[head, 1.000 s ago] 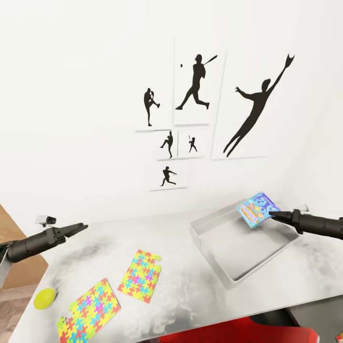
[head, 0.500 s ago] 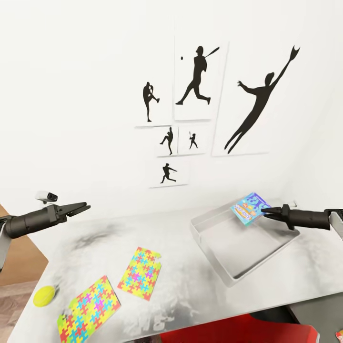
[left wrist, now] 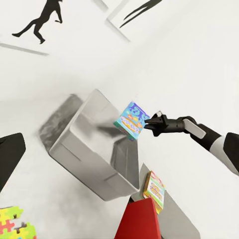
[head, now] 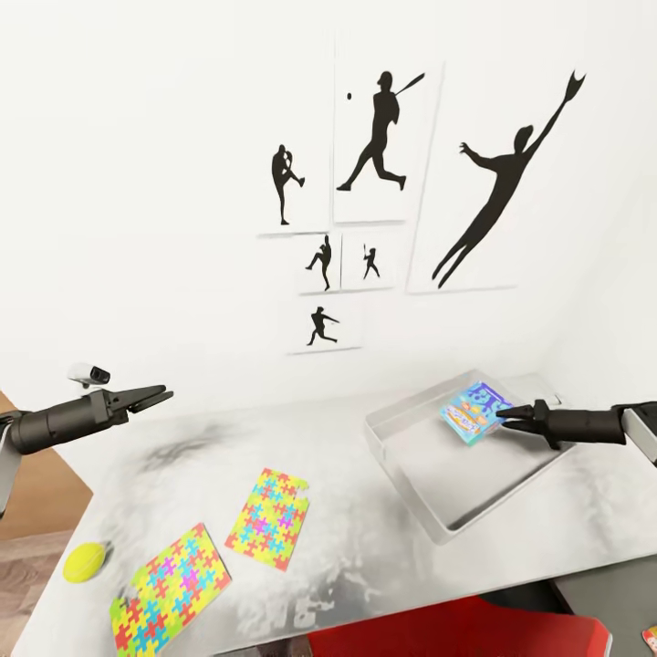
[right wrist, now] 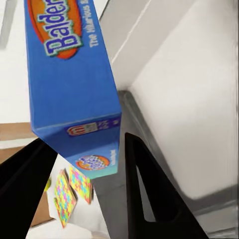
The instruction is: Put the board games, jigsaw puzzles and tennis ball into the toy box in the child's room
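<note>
Right gripper (head: 500,421) is clamped on a thin blue game box (head: 471,411), held tilted over the far end of the shallow grey tray (head: 408,466), on the right of a glossy pale desk (head: 356,557). Left gripper (head: 162,394) hovers over the desk's left end, fingers close together; open or closed, can't tell. Two notched puzzle sheets (head: 270,517) (head: 171,593) and the fuzzy ball (head: 86,561) lie near-left; white wall behind carries black silhouette prints (head: 381,137).

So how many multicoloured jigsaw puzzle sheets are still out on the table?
2: one multicoloured puzzle sheet at the table's near edge beside the yellow-green ball, the other further in, towards the grey tray.
</note>
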Controlling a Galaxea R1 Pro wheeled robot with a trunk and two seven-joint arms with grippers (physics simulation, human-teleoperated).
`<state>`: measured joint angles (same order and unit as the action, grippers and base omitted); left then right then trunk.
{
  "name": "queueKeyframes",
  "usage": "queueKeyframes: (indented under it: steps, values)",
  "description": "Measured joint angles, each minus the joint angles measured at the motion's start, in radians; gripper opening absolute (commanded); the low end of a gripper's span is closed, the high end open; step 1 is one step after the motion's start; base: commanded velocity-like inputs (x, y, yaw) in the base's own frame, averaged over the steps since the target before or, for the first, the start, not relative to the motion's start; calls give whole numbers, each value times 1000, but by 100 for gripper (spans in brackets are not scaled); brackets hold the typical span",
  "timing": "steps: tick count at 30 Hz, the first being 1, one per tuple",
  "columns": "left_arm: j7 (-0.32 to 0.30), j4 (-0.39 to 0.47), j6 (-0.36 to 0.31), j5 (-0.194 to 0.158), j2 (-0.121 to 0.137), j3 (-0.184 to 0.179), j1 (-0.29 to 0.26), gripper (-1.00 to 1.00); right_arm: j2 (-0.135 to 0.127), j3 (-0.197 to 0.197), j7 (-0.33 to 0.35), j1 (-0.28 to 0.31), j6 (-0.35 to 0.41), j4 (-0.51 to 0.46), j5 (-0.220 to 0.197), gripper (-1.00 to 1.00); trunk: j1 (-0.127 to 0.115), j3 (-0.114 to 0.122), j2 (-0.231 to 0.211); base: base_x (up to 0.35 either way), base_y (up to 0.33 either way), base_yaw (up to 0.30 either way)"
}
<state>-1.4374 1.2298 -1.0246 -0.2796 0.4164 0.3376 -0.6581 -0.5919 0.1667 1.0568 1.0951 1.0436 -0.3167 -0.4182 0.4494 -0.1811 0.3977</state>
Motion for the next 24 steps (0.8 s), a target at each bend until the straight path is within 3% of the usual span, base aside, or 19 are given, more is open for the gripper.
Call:
queueKeyframes:
  steps: [12,24]
  values:
    - [0,0,-1,-3,0,0,-2,100,-22,8,3,18,1,23,-1,-100,0,-20,0,0,0,0]
    - [0,0,-3,-5,-1,0,-19,100,-20,5,5,81,1,76,4,-100,0,-32,0,0,0,0]
